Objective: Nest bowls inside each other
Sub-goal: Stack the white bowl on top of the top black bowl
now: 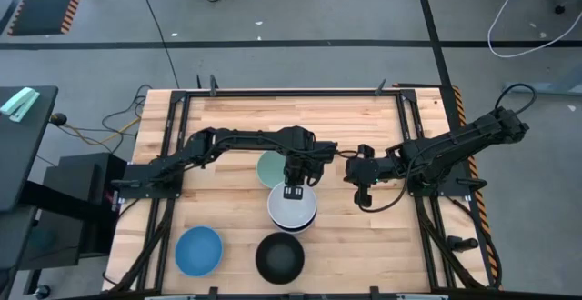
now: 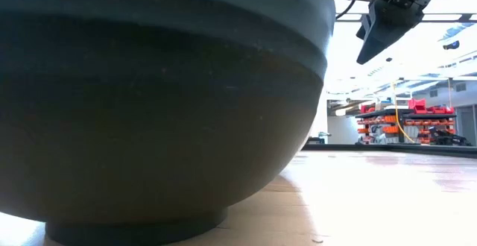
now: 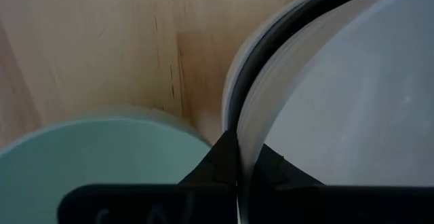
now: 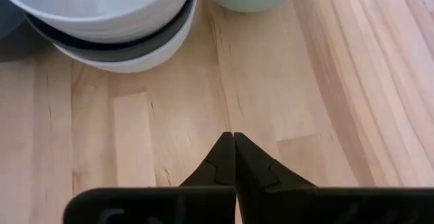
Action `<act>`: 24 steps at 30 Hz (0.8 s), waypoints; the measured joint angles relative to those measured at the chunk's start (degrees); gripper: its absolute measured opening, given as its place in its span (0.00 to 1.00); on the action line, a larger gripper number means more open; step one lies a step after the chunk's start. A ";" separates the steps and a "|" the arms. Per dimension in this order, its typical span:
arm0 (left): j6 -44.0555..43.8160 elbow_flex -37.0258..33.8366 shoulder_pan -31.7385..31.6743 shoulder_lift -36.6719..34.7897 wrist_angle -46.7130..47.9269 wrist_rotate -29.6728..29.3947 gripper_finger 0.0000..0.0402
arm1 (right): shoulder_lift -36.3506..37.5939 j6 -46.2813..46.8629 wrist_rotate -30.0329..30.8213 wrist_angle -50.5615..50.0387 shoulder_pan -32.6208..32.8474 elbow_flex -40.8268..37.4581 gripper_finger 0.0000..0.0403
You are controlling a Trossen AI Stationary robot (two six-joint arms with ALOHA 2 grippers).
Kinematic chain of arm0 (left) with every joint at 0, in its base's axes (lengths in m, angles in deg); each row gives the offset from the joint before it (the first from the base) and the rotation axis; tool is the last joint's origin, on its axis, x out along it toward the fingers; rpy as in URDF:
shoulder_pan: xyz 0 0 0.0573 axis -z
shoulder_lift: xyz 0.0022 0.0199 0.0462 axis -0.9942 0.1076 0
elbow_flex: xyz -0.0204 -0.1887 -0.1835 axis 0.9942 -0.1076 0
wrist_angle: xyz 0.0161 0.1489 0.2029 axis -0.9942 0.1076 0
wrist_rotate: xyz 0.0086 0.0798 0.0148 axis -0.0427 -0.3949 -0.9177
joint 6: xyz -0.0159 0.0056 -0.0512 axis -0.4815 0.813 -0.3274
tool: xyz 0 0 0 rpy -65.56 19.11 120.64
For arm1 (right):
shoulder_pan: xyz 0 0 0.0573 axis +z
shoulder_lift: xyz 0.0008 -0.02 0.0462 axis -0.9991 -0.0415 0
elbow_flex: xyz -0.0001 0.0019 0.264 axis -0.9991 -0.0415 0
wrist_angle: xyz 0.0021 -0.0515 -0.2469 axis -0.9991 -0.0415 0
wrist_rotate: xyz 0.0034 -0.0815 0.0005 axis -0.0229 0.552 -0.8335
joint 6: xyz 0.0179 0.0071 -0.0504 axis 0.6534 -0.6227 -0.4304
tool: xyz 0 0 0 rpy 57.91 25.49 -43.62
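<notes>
We see the left gripper [image 1: 293, 191] pinching the top white bowl's [image 1: 292, 206] rim in the stack; the right gripper [image 1: 363, 194] hovers nearby, closed and empty.

**A robotics lab or workshop floor**

A wooden butcher-block table [image 1: 291, 118] in a black metal frame stands on a grey concrete floor [image 1: 300, 9] crossed by dark tape lines. At 11 o'clock from the table lies a black-and-orange hazard-striped mat [image 1: 47, 0]; at 1 o'clock a white cable [image 1: 518, 18] loops over the floor. The low view looks into a bright hall with racks holding red bins [image 2: 417, 112].
</notes>
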 joint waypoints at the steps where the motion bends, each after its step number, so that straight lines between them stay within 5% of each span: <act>1: 0.00 0.00 0.00 0.00 -0.30 0.06 0.02 | 0.00 0.00 0.00 0.02 0.02 0.00 0.00; 11: 0.04 -0.04 0.44 0.00 -0.31 6.66 0.02 | 0.02 -0.04 0.00 0.15 0.02 0.02 0.00; 24: 0.28 0.04 0.50 2.58 -0.31 7.03 0.03 | 0.00 -0.12 -0.18 0.05 0.01 0.04 0.00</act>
